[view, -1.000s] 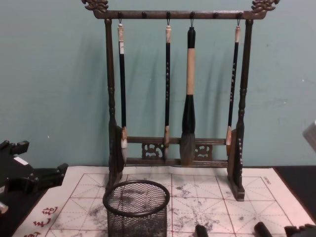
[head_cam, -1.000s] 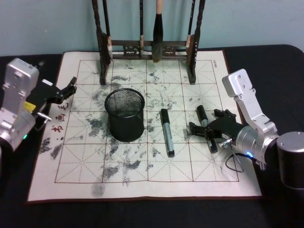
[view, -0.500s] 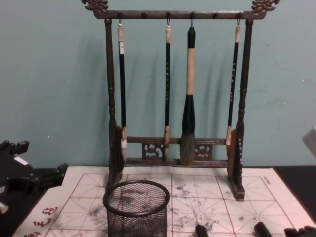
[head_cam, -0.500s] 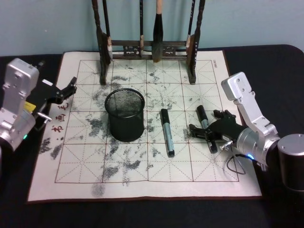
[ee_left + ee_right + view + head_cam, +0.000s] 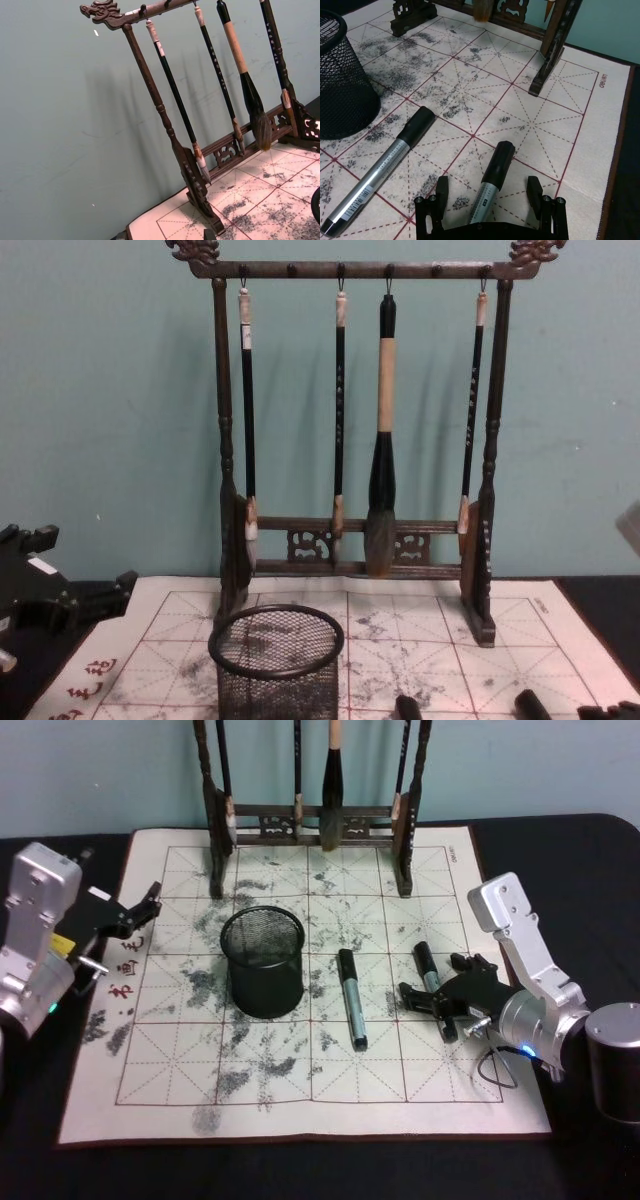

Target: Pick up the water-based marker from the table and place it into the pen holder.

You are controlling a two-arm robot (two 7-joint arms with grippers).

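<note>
Right gripper (image 5: 487,194) sits low over the mat (image 5: 400,920), on the right-hand side of the pen holder (image 5: 265,988). Its fingers (image 5: 441,189) are apart, straddling the barrel of the water-based marker (image 5: 492,172); contact not evident.

The marker lies flat on the mat, well right of the holder, with a second marker (image 5: 350,998) between the two.

Change over the last second: very little. The right arm has settled slightly; finger spread is the same and the marker is unmoved.

Judgement: approach about finished, closing comes next, nothing lifted yet.

Left gripper (image 5: 140,908) is parked left of the holder at the mat's edge on the counter (image 5: 300,1165), fingers apart, unmoved.
</note>
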